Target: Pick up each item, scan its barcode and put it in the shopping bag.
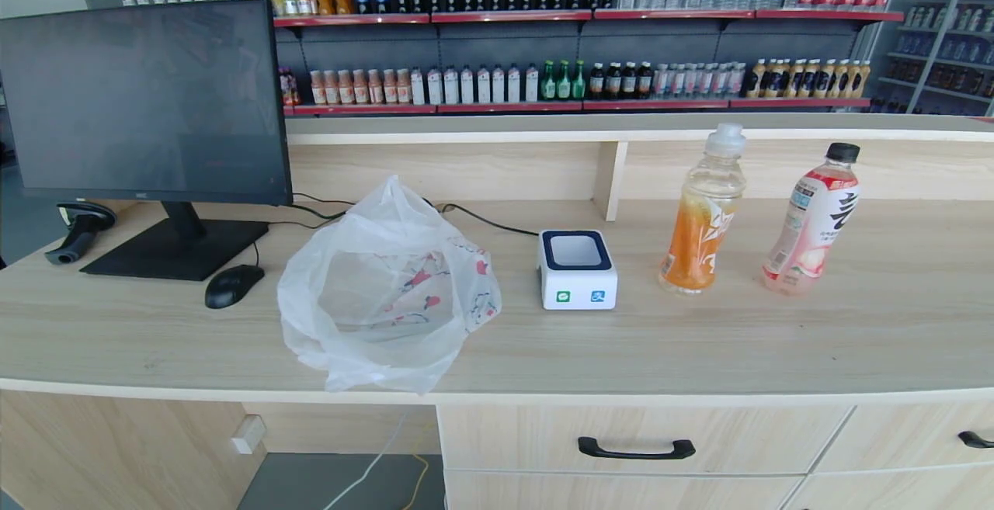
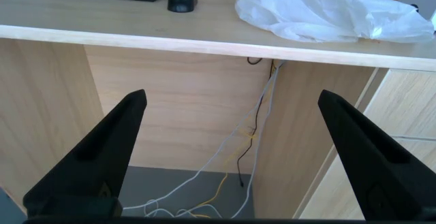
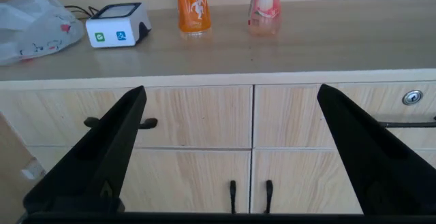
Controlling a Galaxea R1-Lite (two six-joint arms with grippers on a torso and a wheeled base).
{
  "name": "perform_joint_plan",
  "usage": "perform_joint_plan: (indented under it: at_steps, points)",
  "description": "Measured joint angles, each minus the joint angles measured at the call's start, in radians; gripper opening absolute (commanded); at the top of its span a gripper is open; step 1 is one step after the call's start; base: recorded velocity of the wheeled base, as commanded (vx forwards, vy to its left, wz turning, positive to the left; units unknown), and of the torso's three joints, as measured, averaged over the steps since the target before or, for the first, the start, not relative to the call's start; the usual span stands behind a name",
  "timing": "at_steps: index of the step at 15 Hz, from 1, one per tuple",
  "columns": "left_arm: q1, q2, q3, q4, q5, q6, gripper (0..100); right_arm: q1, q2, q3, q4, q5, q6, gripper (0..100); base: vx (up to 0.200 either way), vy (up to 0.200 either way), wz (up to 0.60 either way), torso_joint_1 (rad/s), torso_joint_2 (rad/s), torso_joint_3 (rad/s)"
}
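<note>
Right hand [image 3: 230, 89] wide open, empty, below pale wooden surface [image 3: 306, 47]; upright clear plastic bottle of orange drink [image 3: 191, 6] stands up-ahead, nearer it than left hand [image 2: 231, 96], likewise spread, empty.

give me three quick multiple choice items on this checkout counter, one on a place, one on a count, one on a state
1. Where is the white scanner box?
A between the shopping bag and the orange bottle
B inside the shopping bag
C on top of the orange bottle

2. How many bottles stand on the counter?
A one
B two
C five

3. The left hand is
A open and empty
B shut on the orange bottle
C shut on the shopping bag

Answers:
1 A, the head view shows it on the counter between them.
2 B, the orange bottle and a pink bottle, both upright.
3 A, its fingers stand wide apart with nothing between them.
</note>
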Motion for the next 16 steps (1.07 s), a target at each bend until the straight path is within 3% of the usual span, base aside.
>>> perform_joint_plan:
  at_steps: [4,9,16]
  points:
    - [-0.001,0.000,0.000,0.000,0.000,0.000,100,0.008,0.156,-0.160,-0.074,0.010,-0.003,100,0.000,0.000,0.00,0.000,0.00,0.000]
    - [0.000,0.000,0.000,0.000,0.000,0.000,100,0.044,0.469,-0.266,-0.366,0.012,-0.026,100,0.000,0.000,0.00,0.000,0.00,0.000]
    - [-0.001,0.000,0.000,0.000,0.000,0.000,100,0.073,0.924,-0.250,-1.019,0.096,-0.097,100,0.000,0.000,0.00,0.000,0.00,0.000]
